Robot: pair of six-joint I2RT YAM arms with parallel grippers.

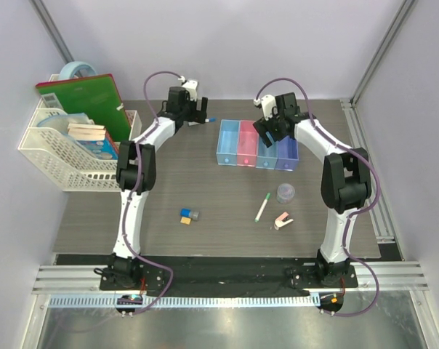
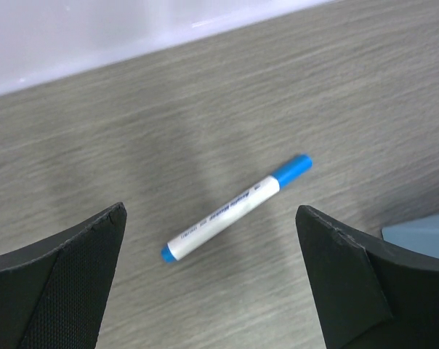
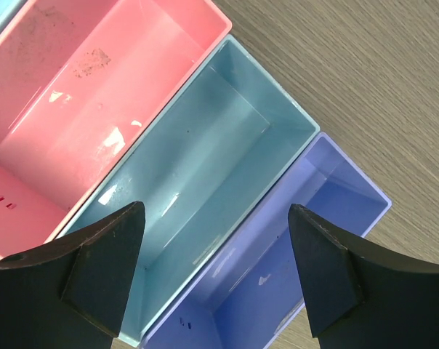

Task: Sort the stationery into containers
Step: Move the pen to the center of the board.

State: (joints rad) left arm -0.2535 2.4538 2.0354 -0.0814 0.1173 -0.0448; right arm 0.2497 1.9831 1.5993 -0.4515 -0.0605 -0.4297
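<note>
- Left jaws: wide apart, empty, over the blue-tipped pen (image 2: 234, 209), which lies flat on the desk (image 1: 205, 182) just left of the bin row (image 1: 238, 143).
- Right jaws: apart, empty, over the row's 3rd and 4th bins.
- Green-capped pen (image 1: 263, 206), grey tub (image 1: 286, 193), clip (image 1: 282, 220): on the desk, near side of the row.

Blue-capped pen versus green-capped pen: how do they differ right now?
The blue-capped pen lies at the far edge under the left gripper's open fingers; the green-capped pen lies mid-table with no gripper near. Caps differ: blue, green. Both have white barrels, lie flat, and sit outside the bins.
</note>
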